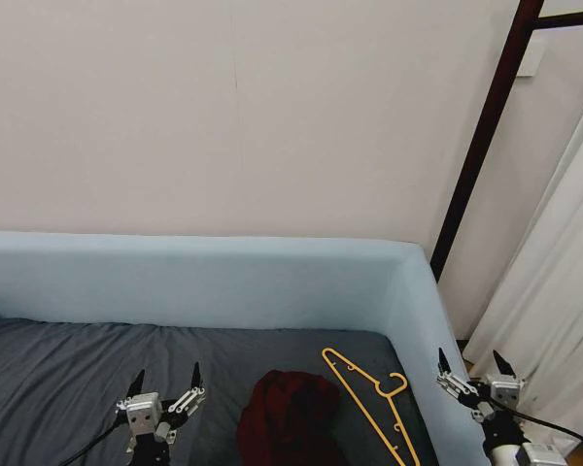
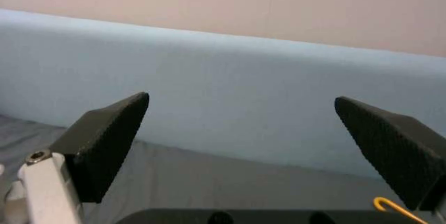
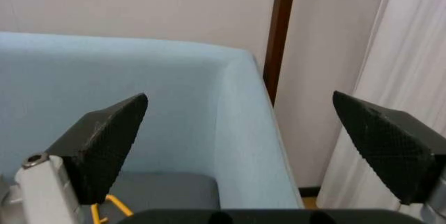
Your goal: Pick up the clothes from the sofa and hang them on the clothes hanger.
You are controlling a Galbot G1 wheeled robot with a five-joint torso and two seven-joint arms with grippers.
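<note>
Sofa (image 1: 223, 282): pale blue, grey seat.
Rack pole (image 1: 481, 136) stands behind its right arm, well apart from the clothes. Top rail is cut off, so hang height unknown.
Dark red garment (image 1: 290, 413) lies bunched on seat btwn the grippers. Lower part cut off, type unclear.
Yellow hanger (image 1: 355, 372) lies just beside it; can't tell if touching.
Left gripper (image 1: 167, 374) is over the seat, fingers spread, empty.
Right gripper (image 1: 469, 361) is by the sofa arm, also spread, empty.
Risks:
- Pinch takes one fold only, so garment slips.
- Hanger gets dragged w/ the cloth.
- Right gripper clips the sofa arm on reach-in.
</note>
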